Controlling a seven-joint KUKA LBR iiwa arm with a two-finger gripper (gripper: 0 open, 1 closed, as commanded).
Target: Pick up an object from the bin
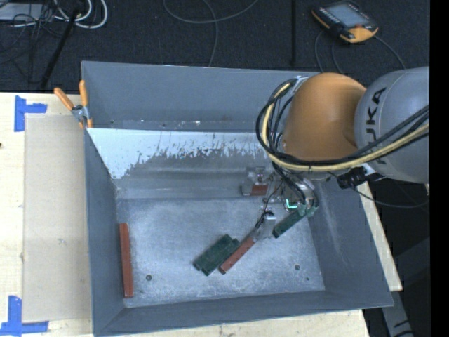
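Camera view | bin [210,118]: green block [216,254] beside brown bar [237,255]; red stick [125,260] left

1. 1 camera, mounted above the grey bin [175,97], looking down, tilted somewhat off vertical.
2. Far enough back to frame the whole bin plus the dark floor [210,27] behind it.
3. Arm [400,118] enters from frame right.

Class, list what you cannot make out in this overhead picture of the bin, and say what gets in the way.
In the camera view:
1. The gripper: its upper part is hidden under the arm's orange cover and cables.
2. The short brown stick beside the green block: whether the gripper touches its upper end is unclear.
3. The small object by the back wall: too small to identify.
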